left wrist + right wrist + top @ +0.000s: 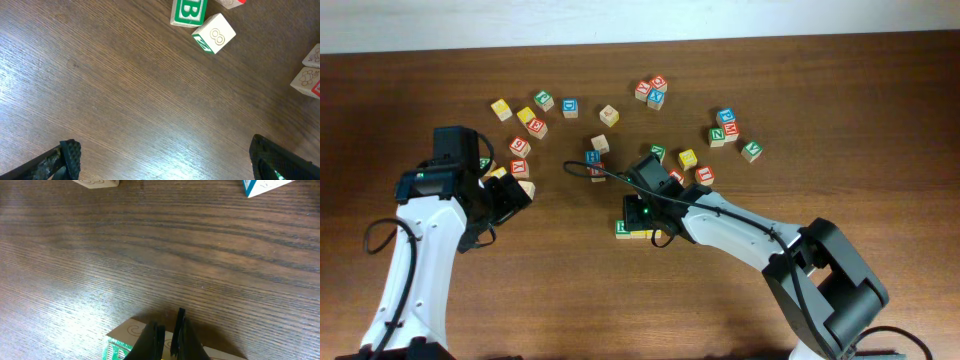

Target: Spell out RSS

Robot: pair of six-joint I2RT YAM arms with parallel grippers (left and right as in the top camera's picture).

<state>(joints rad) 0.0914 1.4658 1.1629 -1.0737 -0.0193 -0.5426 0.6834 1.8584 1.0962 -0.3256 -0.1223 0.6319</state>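
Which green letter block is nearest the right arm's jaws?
The green R block, beside a yellow block at the right arm's shut jaws; the other green blocks lie farther back.

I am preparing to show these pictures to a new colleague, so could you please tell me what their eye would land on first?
First, the scatter of coloured letter cubes across the far half of the dark wooden table. Next, the right gripper, shut, at the table's centre just beside a green-bordered cube. At the left, the left gripper stands wide open above bare wood.
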